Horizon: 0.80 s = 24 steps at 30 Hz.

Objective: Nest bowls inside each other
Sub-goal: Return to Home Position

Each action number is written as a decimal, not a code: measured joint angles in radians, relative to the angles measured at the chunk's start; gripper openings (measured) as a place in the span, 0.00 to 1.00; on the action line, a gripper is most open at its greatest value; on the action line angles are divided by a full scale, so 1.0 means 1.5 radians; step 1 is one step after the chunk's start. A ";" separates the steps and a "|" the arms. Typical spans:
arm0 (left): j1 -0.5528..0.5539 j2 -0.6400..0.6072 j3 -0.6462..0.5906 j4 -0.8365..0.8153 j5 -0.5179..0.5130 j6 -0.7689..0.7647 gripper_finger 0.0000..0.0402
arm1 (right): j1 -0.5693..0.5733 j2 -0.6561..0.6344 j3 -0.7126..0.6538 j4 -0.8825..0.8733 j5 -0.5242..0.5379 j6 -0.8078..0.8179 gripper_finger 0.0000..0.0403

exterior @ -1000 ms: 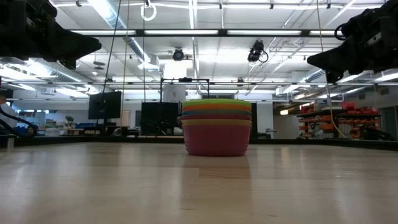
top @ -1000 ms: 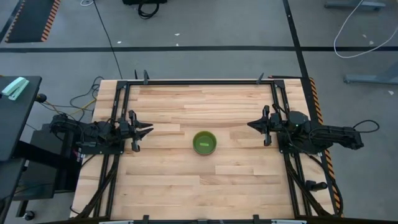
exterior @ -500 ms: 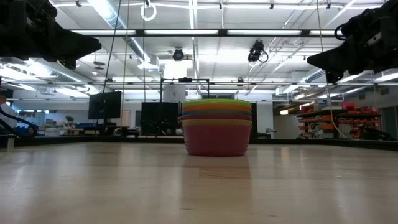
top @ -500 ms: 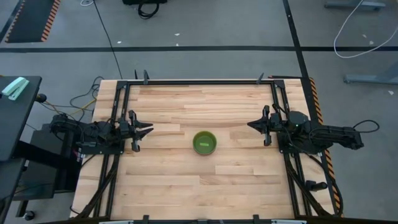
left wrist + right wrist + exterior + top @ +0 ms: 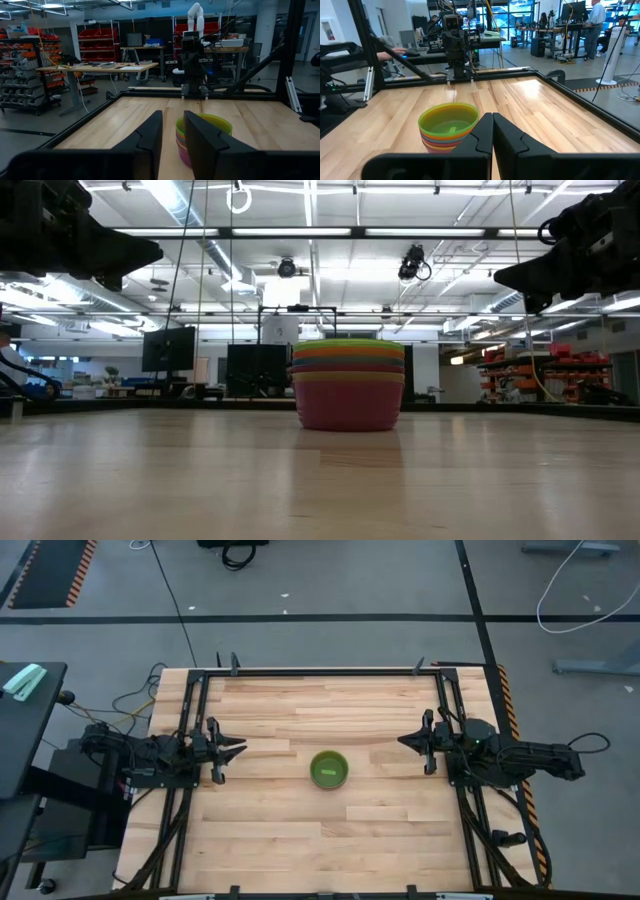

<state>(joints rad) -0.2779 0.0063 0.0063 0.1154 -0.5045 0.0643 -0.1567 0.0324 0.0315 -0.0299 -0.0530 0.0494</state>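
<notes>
The bowls stand nested in one stack (image 5: 329, 770) at the middle of the wooden table. The green bowl is on top and the pink-red one (image 5: 348, 408) rests on the table, with the other coloured rims between them. The stack also shows in the left wrist view (image 5: 205, 131) and in the right wrist view (image 5: 448, 124). My left gripper (image 5: 240, 749) hovers at the table's left side, pointing at the stack, its fingers (image 5: 150, 135) a narrow gap apart and empty. My right gripper (image 5: 403, 740) hovers at the right side, pointing at the stack, shut and empty.
A black metal frame (image 5: 320, 671) runs along the table's far edge and down both sides under the arms. Bare wood lies all around the stack. Both grippers hang well above the table top in the low view.
</notes>
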 joint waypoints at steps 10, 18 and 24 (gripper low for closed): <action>0.000 0.000 0.000 0.000 0.000 0.000 0.21 | 0.000 0.000 0.000 0.000 0.000 0.000 0.03; 0.000 0.000 0.000 0.000 0.000 0.000 0.20 | 0.000 0.000 0.000 0.000 0.000 0.000 0.03; 0.000 0.000 0.000 0.000 0.000 0.000 0.22 | 0.000 0.000 0.000 0.000 0.000 0.000 0.03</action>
<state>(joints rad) -0.2780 0.0063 0.0063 0.1154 -0.5041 0.0643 -0.1570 0.0322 0.0315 -0.0299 -0.0532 0.0494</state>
